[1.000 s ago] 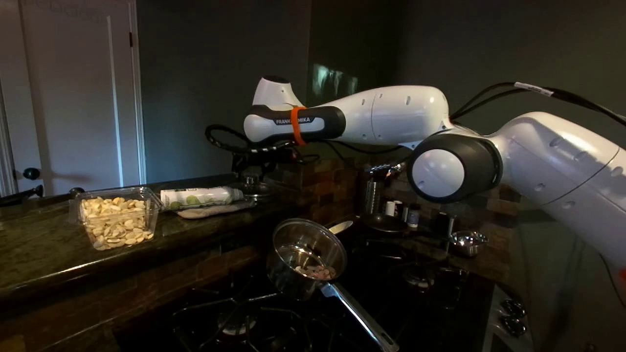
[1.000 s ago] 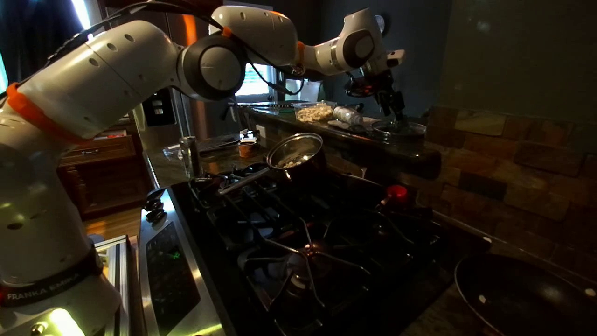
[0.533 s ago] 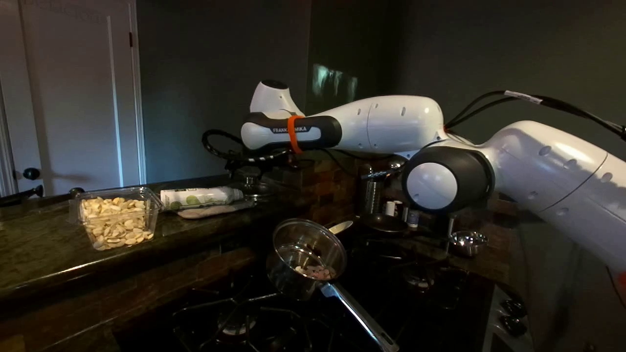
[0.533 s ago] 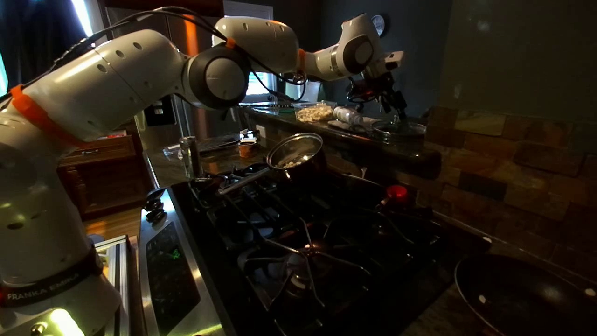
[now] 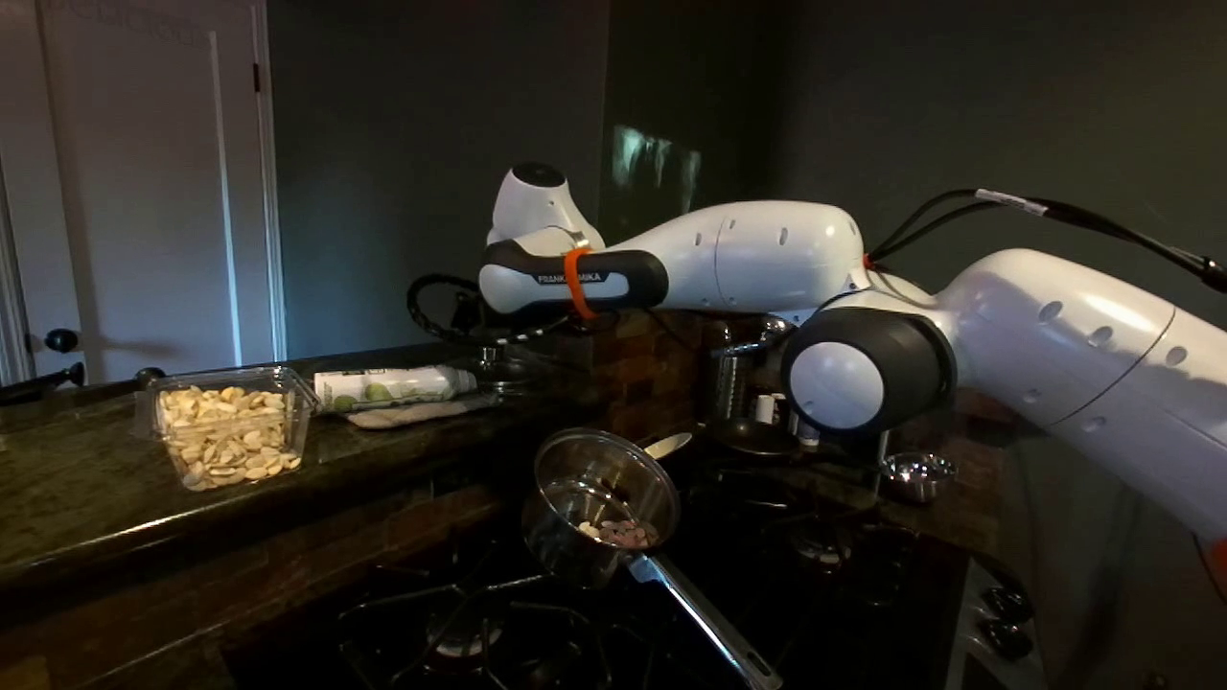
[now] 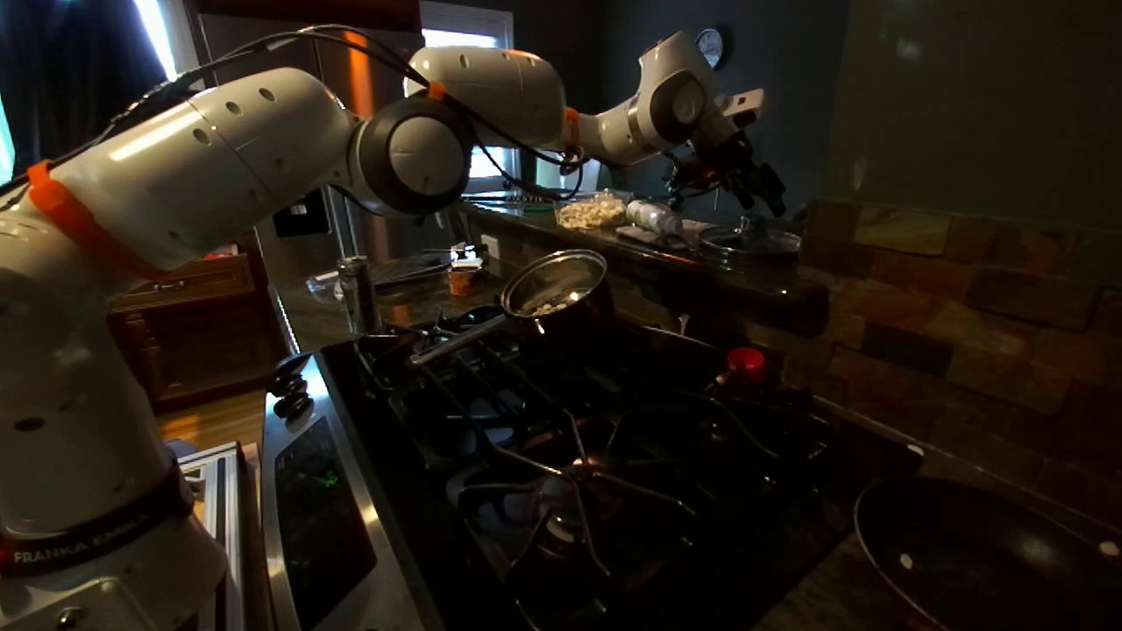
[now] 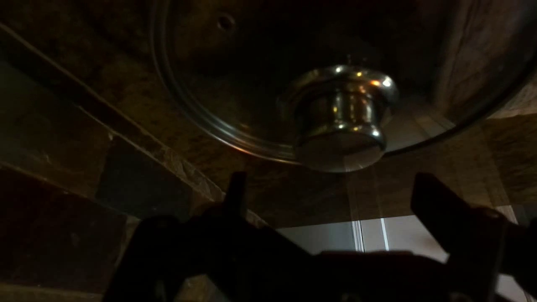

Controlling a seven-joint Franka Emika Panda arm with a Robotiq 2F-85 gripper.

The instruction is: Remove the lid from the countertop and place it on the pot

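The Robotiq gripper [image 7: 331,175] is hanging wide, empty, near the metal knob [image 7: 340,119] of the glass lid [image 7: 262,63]; a shallow, tilted grasp would be risking slippage.

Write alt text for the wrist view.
A round, see-through lid with a shiny metal knob lies on a dark countertop. Lower in frame, the black gripper stands open, not gripping the knob; at left is a tiled wall.

The arm [image 6: 425,160] is bent, its end effector [image 7: 330,179] (spread wide) angled downward.
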